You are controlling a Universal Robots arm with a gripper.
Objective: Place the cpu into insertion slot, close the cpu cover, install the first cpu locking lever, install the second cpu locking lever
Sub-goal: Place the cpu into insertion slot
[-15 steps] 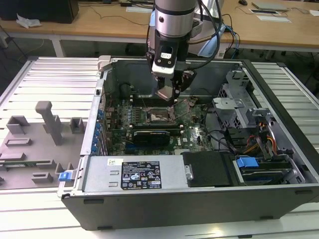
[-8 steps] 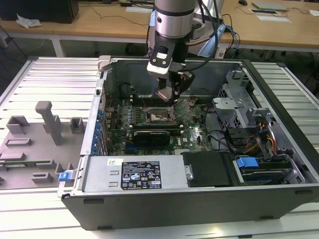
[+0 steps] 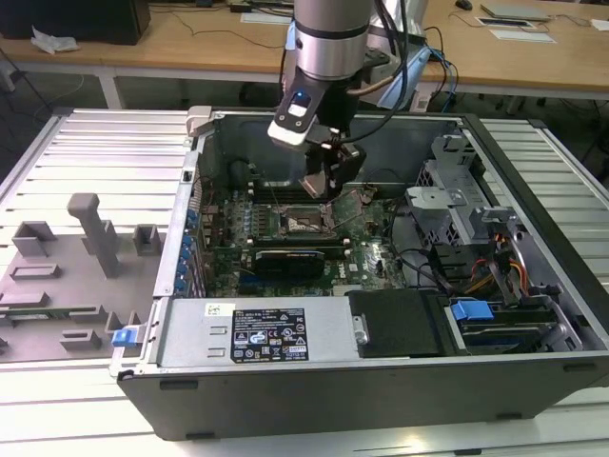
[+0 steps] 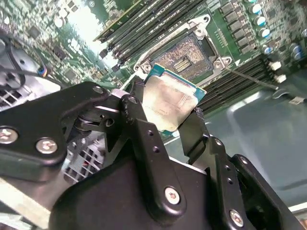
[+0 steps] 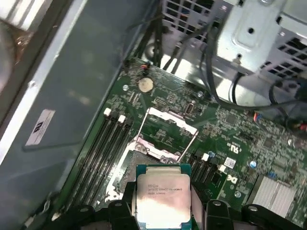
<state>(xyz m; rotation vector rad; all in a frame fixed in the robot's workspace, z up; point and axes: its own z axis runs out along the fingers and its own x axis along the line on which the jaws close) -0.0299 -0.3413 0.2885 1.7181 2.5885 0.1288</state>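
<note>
The desk under me is a pale grey ribbed aluminium surface (image 3: 105,143), evenly lit. Grey plastic block fixtures (image 3: 90,228) stand on it toward the exterior view's left. Behind runs a light wooden desk with white legs (image 3: 190,43), with dark floor (image 3: 48,95) beneath it. It carries a crumpled white cloth (image 3: 52,40) and white papers (image 3: 521,34).

The cpu (image 4: 171,98), a small flat square chip with a silver-grey metal top and teal-green edges, was clamped at two opposite edges by the gripper (image 4: 167,108). It was tilted in the air just above the insertion slot (image 4: 184,52). The slot was a dark-rimmed square socket on the green board, and its pin field was bare. The cpu cover (image 5: 171,118), a thin grey metal frame, stood raised open to the right of the slot.
</note>
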